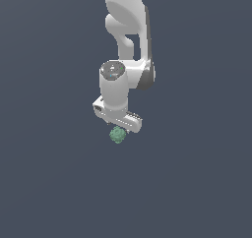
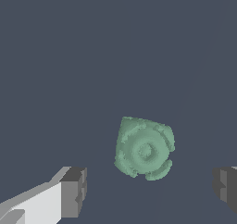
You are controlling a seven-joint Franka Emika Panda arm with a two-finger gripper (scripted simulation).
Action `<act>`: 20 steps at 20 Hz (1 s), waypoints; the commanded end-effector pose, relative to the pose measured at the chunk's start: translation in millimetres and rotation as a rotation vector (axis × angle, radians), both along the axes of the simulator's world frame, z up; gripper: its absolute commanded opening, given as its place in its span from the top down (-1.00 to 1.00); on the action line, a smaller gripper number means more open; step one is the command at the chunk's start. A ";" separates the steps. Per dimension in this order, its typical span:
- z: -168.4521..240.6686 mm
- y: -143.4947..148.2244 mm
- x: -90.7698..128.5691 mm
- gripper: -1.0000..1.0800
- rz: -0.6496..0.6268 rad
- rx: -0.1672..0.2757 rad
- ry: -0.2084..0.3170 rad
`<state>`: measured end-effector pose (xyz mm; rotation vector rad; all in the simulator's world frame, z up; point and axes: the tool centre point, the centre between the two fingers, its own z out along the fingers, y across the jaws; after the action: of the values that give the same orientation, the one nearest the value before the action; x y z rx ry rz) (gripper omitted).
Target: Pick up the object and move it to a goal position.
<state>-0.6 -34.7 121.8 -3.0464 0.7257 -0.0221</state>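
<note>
The white Panda arm reaches down from the top of the exterior view, its wrist turned so the gripper points at the plain dark grey tabletop. The gripper's body sits as a slanted white bar, running from about 10 o'clock to 4 o'clock across the middle of that view.

The object, a small knobbly green lump, lies at roughly 6 o'clock from the gripper bar, just beneath it and touching its lower edge as that view draws it. Whether it rests on the tabletop or hangs a little above it cannot be judged, since the surface carries no shadow or edge to read height from.

In the wrist view the jaws stand wide apart. One dark grey fingertip, carried on a white link, shows at about 8 o'clock from the lump, and the other fingertip at about 4 o'clock, cut by the picture's edge. The green lump sits between the two fingertips but beyond their tips, touching neither; clear grey surface separates it from each. It lies nearer the midline than either side. Its face shows concentric bumpy rings around a small central dimple, with a ragged, lobed outline.
</note>
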 end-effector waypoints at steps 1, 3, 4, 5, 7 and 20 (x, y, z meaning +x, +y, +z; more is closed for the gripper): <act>-9.9 -2.0 -1.7 -0.92 -0.057 -0.001 0.005; -16.3 -3.3 -2.9 -0.92 -0.093 -0.002 0.008; -19.0 -3.8 -3.5 -0.92 -0.109 -0.002 0.010; -21.6 -4.4 -4.0 -0.92 -0.123 -0.003 0.011; -25.8 -5.3 -5.0 -0.92 -0.147 -0.003 0.013; -41.2 -6.4 -6.7 -0.92 -0.179 -0.005 0.017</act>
<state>-6.8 -41.1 85.0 -2.9784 0.9980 -0.0014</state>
